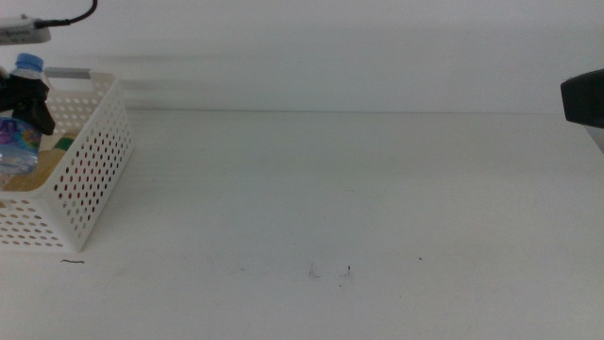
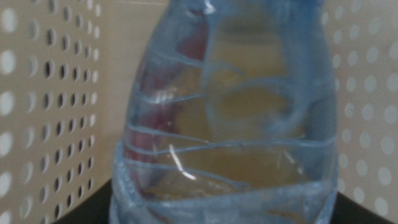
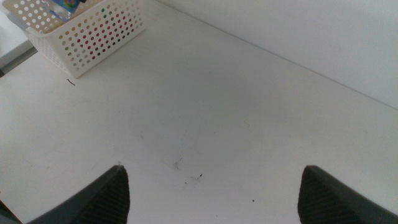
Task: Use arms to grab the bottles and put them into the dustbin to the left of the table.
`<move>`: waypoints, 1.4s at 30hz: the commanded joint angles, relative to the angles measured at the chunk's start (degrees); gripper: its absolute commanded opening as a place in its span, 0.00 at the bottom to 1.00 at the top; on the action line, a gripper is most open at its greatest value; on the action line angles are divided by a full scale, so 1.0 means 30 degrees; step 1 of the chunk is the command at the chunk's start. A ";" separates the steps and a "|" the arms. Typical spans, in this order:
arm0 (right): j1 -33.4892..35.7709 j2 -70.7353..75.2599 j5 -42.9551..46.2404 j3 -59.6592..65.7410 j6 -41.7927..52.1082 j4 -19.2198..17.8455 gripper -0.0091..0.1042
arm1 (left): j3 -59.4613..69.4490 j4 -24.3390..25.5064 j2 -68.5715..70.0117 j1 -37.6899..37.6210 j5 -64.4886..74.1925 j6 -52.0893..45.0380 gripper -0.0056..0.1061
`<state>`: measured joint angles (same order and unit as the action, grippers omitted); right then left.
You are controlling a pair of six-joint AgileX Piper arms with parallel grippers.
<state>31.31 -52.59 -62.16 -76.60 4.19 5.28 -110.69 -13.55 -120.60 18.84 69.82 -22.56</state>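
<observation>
A clear water bottle (image 1: 17,146) with a blue cap (image 1: 28,64) stands upright inside the white perforated dustbin (image 1: 90,179) at the table's left edge. My left gripper (image 1: 28,99) is shut on its upper part. In the left wrist view the bottle (image 2: 230,118) fills the picture, with the dustbin's holed walls (image 2: 43,112) close behind it. Yellow and red shapes show through the bottle. A yellow bottle with a green label (image 1: 57,151) lies in the dustbin. My right gripper (image 3: 214,205) hangs open above the bare table, far from the dustbin (image 3: 93,34).
The right arm (image 1: 585,99) shows only at the right edge of the middle view. The white table (image 1: 330,198) carries a few dark specks (image 1: 330,274) near the front. A short dark mark (image 1: 73,262) lies in front of the dustbin.
</observation>
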 commanded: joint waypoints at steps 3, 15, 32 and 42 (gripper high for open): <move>0.0029 0.0075 0.0176 -0.0118 0.0029 -0.0068 0.80 | -0.0031 -0.1153 0.0110 -0.0057 -0.0593 -0.1247 0.48; 0.0029 0.0075 0.0176 -0.0118 0.0029 -0.0068 0.80 | 0.0012 -0.0672 0.0994 -0.0593 -0.0077 -0.0243 0.89; 0.0029 0.0075 0.0176 -0.0118 0.0029 -0.0068 0.80 | 0.6964 -0.1826 1.1716 -0.5101 -0.4380 -0.1509 0.89; 0.0029 0.0075 0.0176 -0.0118 0.0029 -0.0068 0.80 | 1.2471 -0.7031 1.9023 -0.6969 -0.8972 -0.4666 0.89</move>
<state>31.31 -52.59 -62.16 -76.60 4.19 5.28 -76.16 -30.16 -66.85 -1.20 45.36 -34.19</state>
